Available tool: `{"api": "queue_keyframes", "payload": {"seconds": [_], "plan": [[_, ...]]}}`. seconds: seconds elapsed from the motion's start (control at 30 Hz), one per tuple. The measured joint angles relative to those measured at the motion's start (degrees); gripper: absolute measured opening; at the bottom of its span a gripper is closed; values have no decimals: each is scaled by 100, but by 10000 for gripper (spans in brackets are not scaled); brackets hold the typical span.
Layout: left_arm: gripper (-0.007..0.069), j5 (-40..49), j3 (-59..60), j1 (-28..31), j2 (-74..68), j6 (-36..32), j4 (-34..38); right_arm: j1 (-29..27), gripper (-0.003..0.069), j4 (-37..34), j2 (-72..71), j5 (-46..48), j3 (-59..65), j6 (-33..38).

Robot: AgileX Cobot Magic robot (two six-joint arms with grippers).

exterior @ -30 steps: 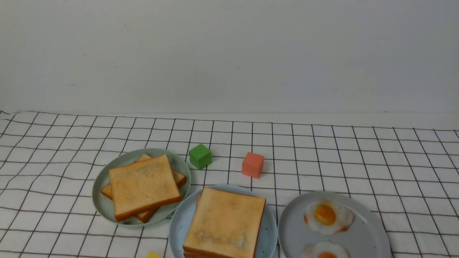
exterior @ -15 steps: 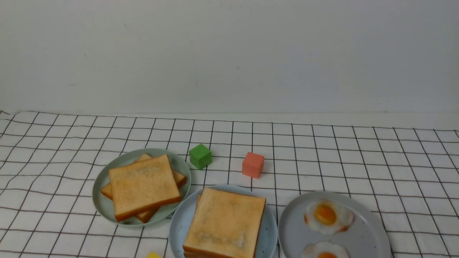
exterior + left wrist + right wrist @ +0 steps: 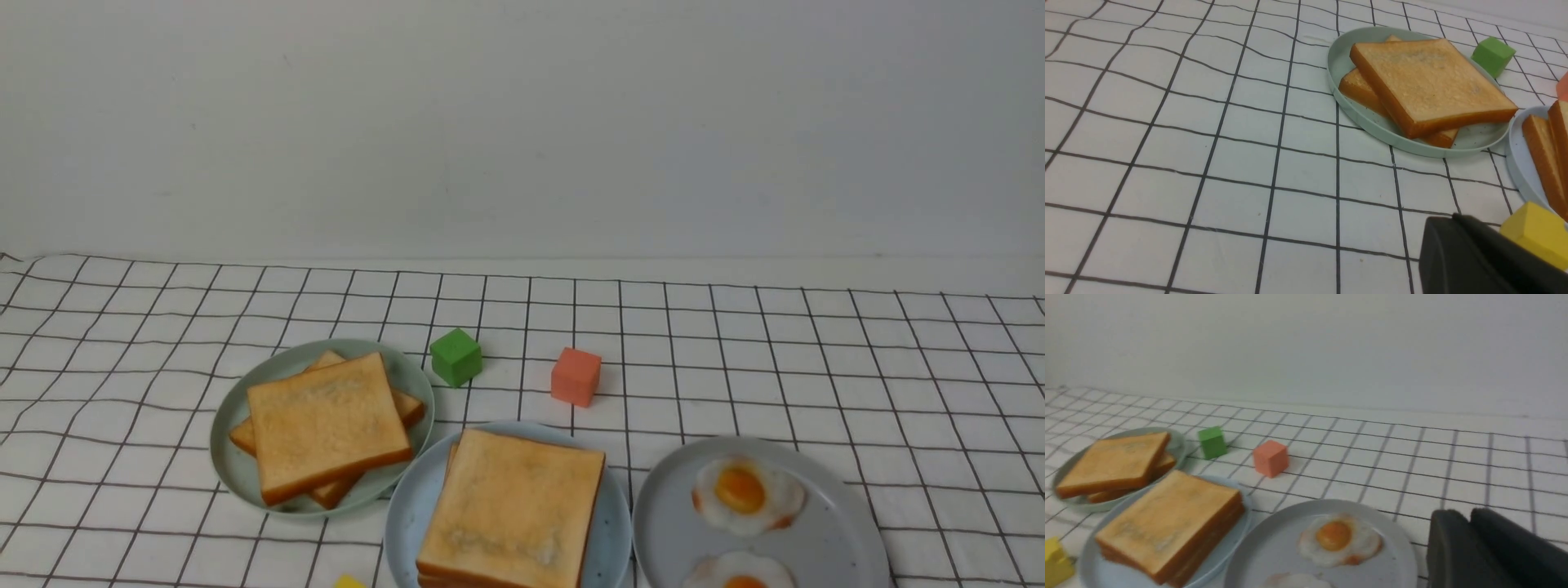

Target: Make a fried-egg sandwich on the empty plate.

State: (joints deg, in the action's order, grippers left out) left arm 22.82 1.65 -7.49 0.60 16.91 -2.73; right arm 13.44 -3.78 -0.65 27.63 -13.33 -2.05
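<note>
The sandwich (image 3: 514, 506) sits on the light-blue plate (image 3: 408, 523). The front view shows neither pincer; the left wrist view shows the left gripper (image 3: 1439, 220) clenched. The right gripper (image 3: 1459, 516) appears only in its own wrist view, its jaws barely parted, holding nothing. Both fried eggs (image 3: 744, 494) are missing from the left wrist view.

Even, diffuse light; faint shadows. Right wrist view soft, grid lines blurred.

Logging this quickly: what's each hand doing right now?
Left hand: closed, holding nothing.
Right hand: nothing visible in it; can't tell whether it's fully closed or slightly open.
</note>
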Motion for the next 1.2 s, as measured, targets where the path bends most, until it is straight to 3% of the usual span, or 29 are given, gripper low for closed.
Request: {"api": "queue_keyframes", "payload": {"seconds": [0.2,0.3,1.2], "plan": [[23,0,0,0,0,0,-10,-1357,99,330,0,-41,808,-750],[28,0,0,0,0,0,-14,-1529,102,331,0,-41,1138,-765],[56,-12,0,0,0,2,-20,-1555,122,378,0,-493,1418,-686]]}}
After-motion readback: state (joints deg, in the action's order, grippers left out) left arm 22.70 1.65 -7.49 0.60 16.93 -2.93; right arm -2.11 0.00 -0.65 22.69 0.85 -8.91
